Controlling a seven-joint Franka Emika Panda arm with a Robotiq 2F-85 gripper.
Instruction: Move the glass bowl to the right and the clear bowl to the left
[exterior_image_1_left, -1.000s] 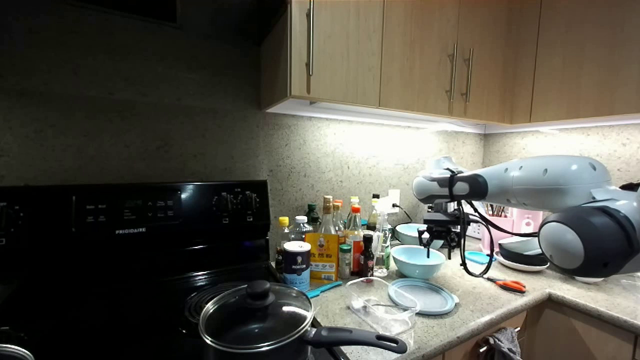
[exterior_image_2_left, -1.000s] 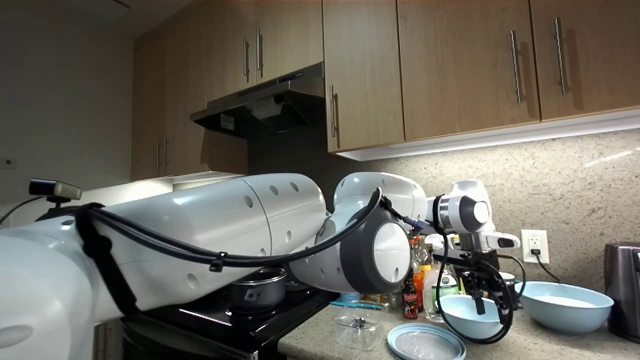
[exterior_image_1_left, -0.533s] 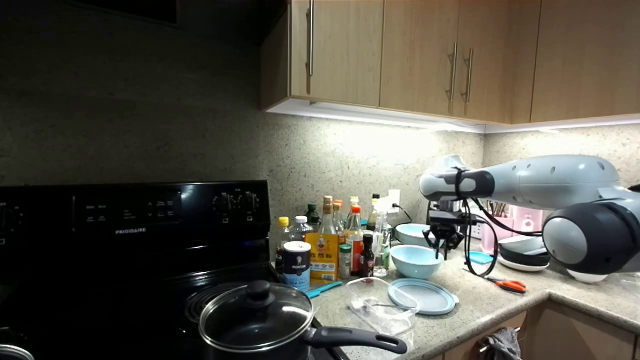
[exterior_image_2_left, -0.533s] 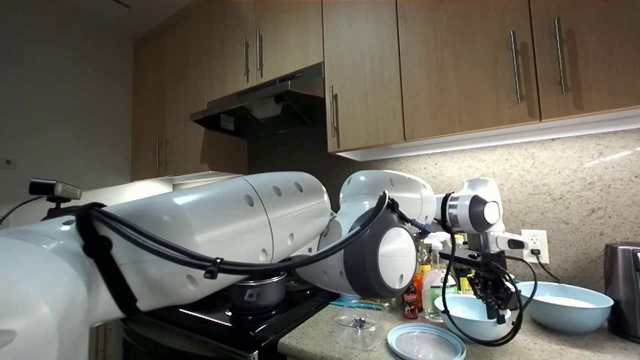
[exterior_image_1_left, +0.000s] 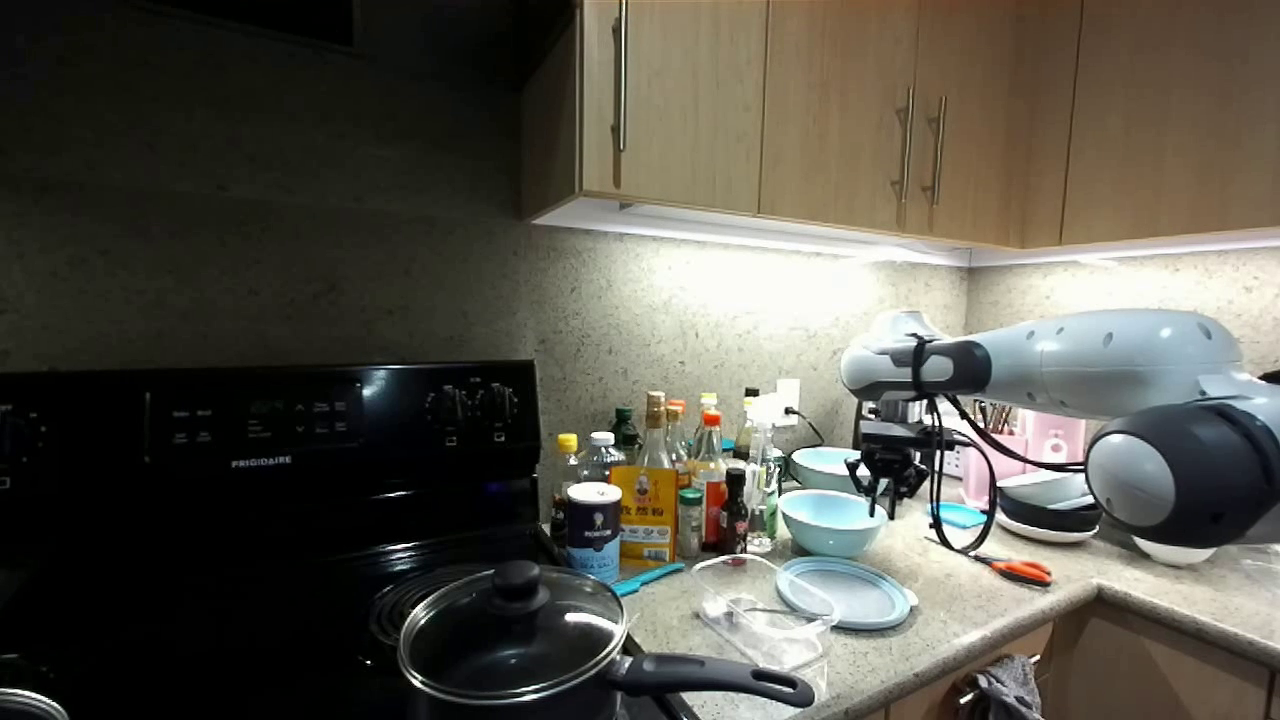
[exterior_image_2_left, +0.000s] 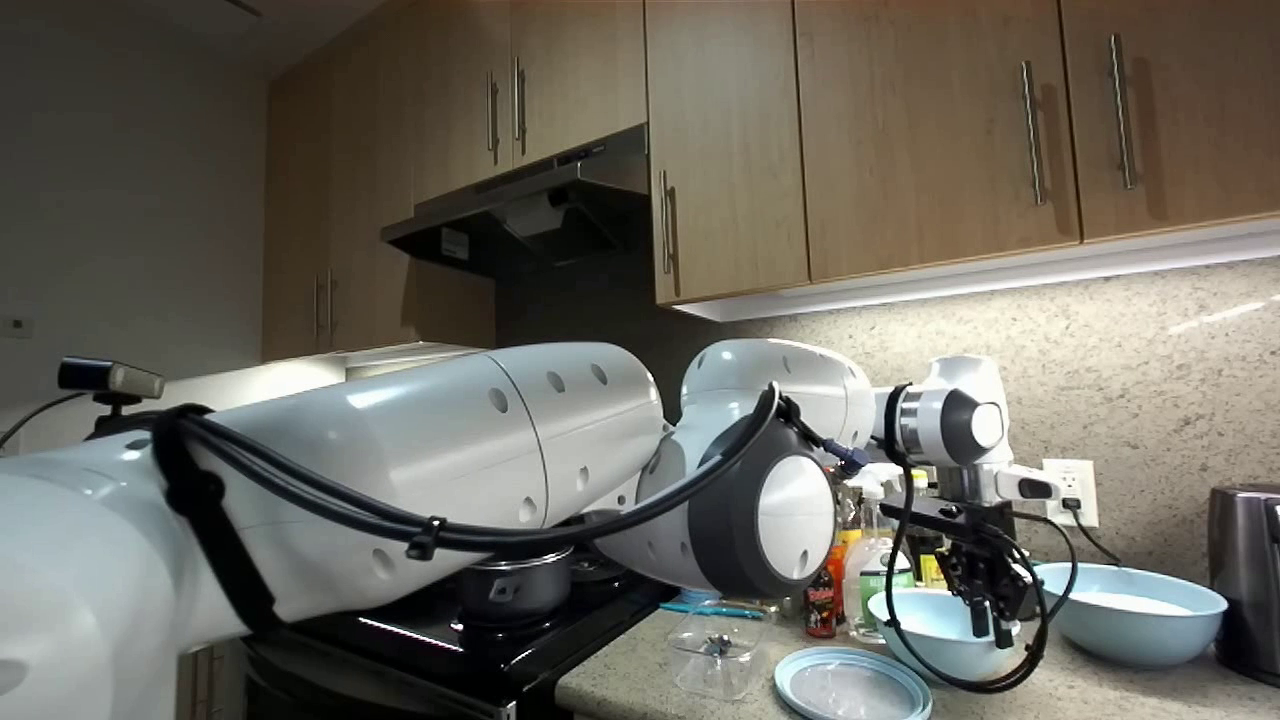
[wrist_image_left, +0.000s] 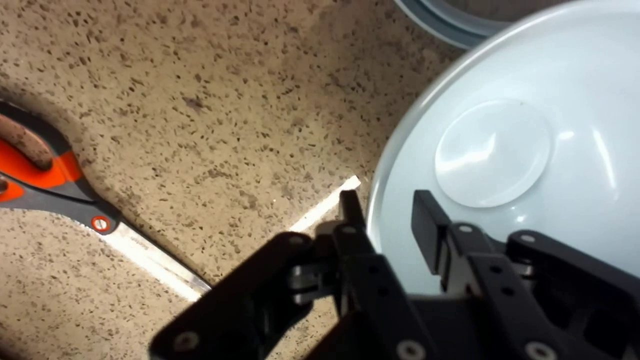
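Fingertips: the black two-finger gripper (wrist_image_left: 385, 205) stood with its jaws partway apart, clamped on nothing.
Between the jaws: in the wrist view, the rim of the deep, round, aqua-blue glass bowl (exterior_image_1_left: 833, 523) ran crosswise to their closing line, close by the outer finger, with a gap to the inner one; whether the tips reached below it could not be told.
Rim pinch: seemed the next call, perhaps after a slight lowering.
Inner-finger side: the bowl's body spread away there, upright.
Outer-finger side: orange-and-grey-handled steel scissors (wrist_image_left: 102, 223) lay near, handles away from the jaws.
Along the rim: a flat, round, pale-blue lid (exterior_image_1_left: 858, 592) lay just beside the bowl.
Farther from the jaws: a rectangular, see-through plastic tub (exterior_image_2_left: 705, 680); the clear bowl could not be singled out.
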